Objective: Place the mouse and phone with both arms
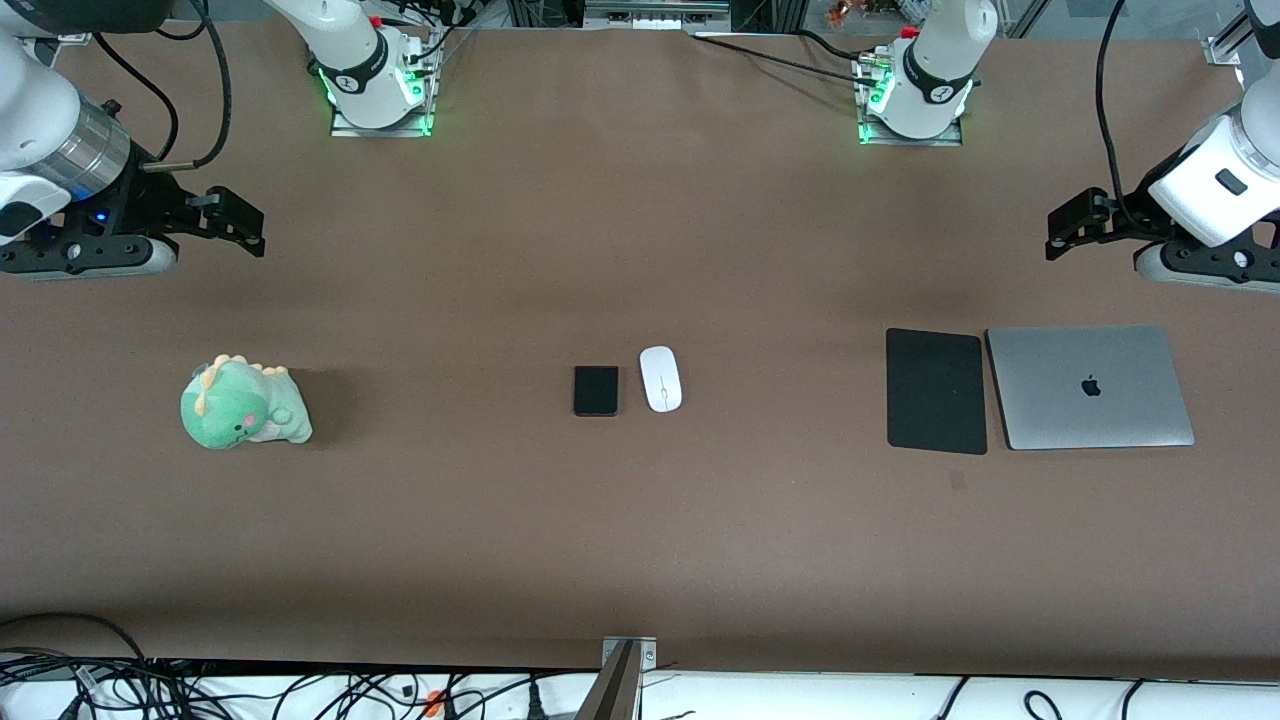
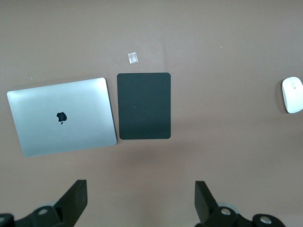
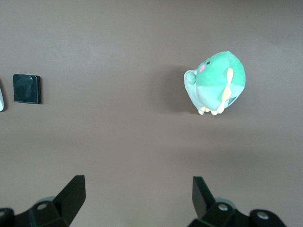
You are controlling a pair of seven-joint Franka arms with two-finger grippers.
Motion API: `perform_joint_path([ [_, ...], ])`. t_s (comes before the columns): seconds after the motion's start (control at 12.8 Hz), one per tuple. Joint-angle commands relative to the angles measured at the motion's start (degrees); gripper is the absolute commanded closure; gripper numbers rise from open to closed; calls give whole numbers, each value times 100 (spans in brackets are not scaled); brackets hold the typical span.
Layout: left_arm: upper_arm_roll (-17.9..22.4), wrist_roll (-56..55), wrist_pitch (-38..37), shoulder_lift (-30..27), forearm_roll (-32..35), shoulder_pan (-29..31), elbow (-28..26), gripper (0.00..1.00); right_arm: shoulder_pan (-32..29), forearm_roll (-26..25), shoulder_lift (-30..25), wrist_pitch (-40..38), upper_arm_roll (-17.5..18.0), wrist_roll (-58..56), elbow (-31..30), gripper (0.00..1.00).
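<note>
The white oval mouse [image 1: 661, 378] lies flat at the middle of the brown table, with the small black phone [image 1: 596, 390] right beside it, toward the right arm's end. The mouse also shows in the left wrist view [image 2: 292, 94], and the phone in the right wrist view [image 3: 27, 88]. My left gripper [image 1: 1070, 225] is open and empty, up over bare table at the left arm's end; its own view [image 2: 141, 198] shows wide-apart fingers. My right gripper [image 1: 240, 222] is open and empty over bare table at the right arm's end, as its own view [image 3: 138, 196] shows.
A matte black mouse pad [image 1: 936, 390] and a closed silver laptop [image 1: 1090, 386] lie side by side toward the left arm's end. A green plush dinosaur [image 1: 243, 403] sits toward the right arm's end. A small clear scrap [image 2: 133, 57] lies by the pad.
</note>
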Motion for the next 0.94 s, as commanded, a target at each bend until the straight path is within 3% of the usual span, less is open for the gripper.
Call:
perform_joint_path([
  [0.0, 23, 98, -148, 63, 109, 21, 185, 0, -44, 107, 39, -17, 8, -36, 92, 0],
  [0.86, 23, 19, -148, 71, 65, 30, 185, 0, -44, 151, 39, -26, -1, -36, 100, 0],
])
